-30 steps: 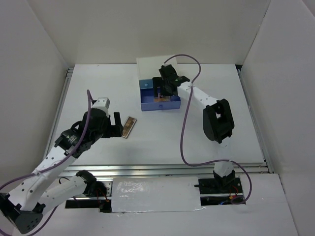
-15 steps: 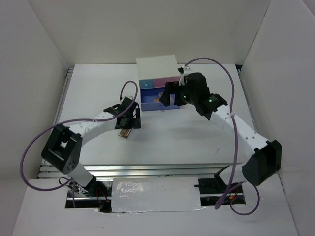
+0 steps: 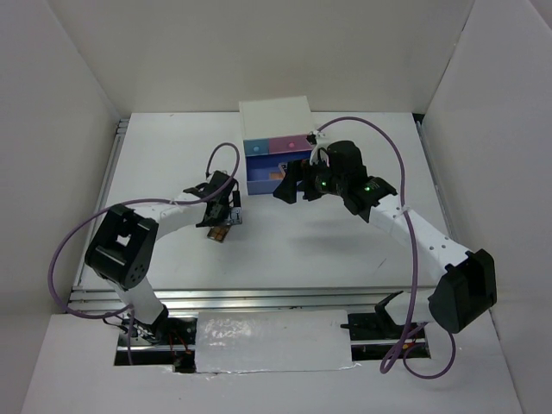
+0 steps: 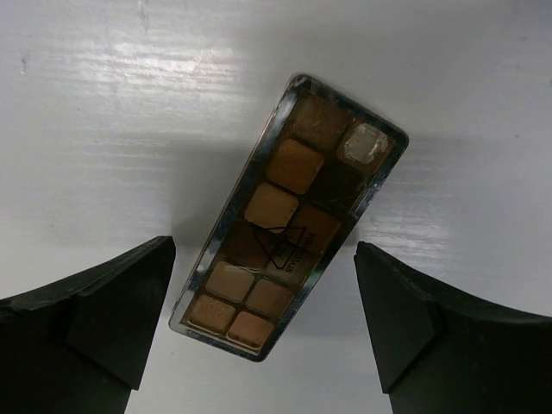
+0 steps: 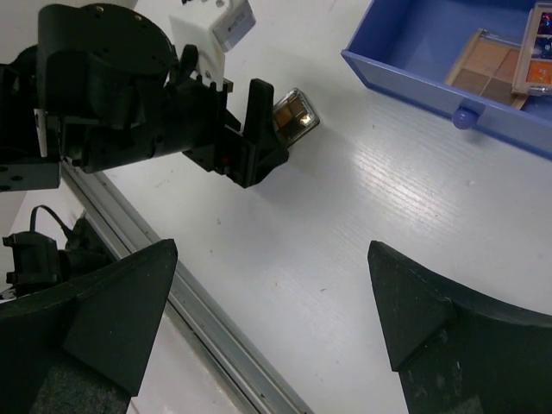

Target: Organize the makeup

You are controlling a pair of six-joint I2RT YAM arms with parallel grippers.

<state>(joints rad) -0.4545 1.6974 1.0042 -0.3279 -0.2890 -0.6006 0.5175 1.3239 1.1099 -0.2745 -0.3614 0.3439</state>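
A long brown eyeshadow palette lies flat on the white table, tilted between my left fingers. My left gripper is open, lowered around it, apart from it. In the top view the left gripper covers most of the palette. My right gripper is open and empty, just in front of the open blue drawer. In the right wrist view the drawer holds a brownish palette and a multicolour one. Bottles and lipstick are out of view.
The white drawer box stands at the back centre with a pink drawer shut. A metal rail runs along the table's near edge. White walls close in the left, right and back sides.
My left arm has swung in over the palette. My right gripper has come out of the blue drawer and drawn back toward the table's middle.
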